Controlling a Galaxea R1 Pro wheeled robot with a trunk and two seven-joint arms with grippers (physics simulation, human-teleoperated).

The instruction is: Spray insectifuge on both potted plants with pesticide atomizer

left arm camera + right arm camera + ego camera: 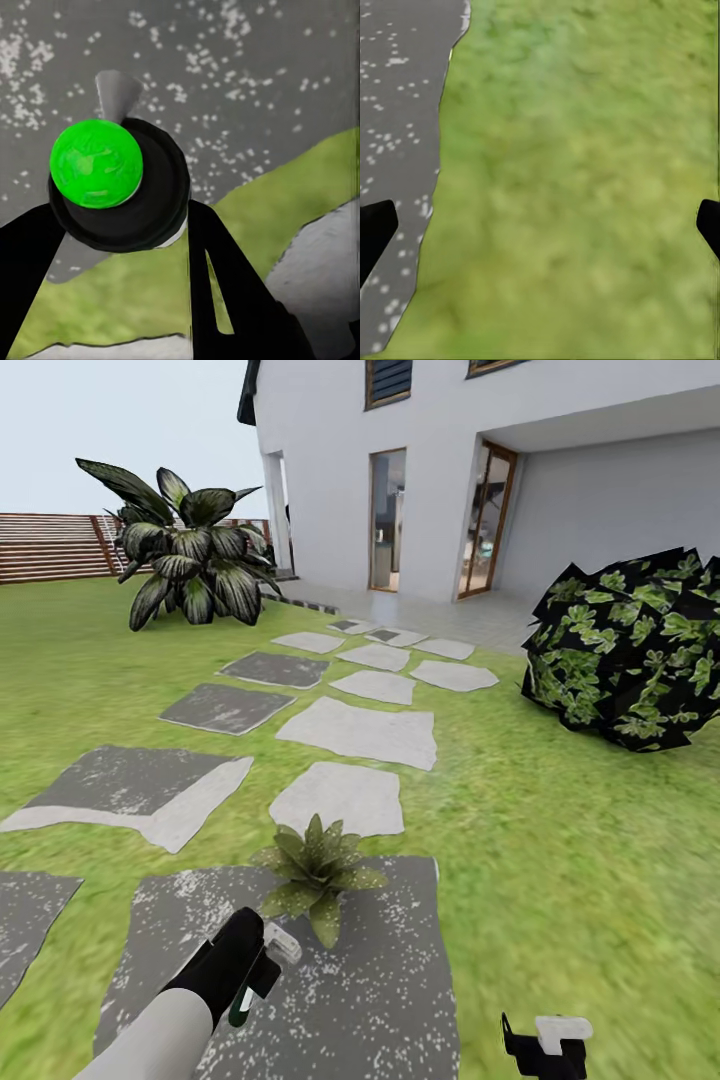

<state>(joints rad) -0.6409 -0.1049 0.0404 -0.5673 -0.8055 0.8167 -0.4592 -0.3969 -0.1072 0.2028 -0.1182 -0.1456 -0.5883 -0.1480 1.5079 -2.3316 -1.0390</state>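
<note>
Gripping one small white-nozzled, dark-bodied pesticide atomizer (262,960), the black left gripper (250,958) hovers just beside one low speckled green potted plant (316,870) on a grey speckled stepping stone (390,980). The one right gripper (540,225) spreads wide over lawn (585,187).

Head view: from high up, facing forward and down over the stepping stones (345,732) toward the far house (480,470). Left wrist view: close along the fingers onto the speckled near slab (247,82). Right wrist view: close above the lawn (577,187), sharing that slab's (397,112) right edge.
</note>
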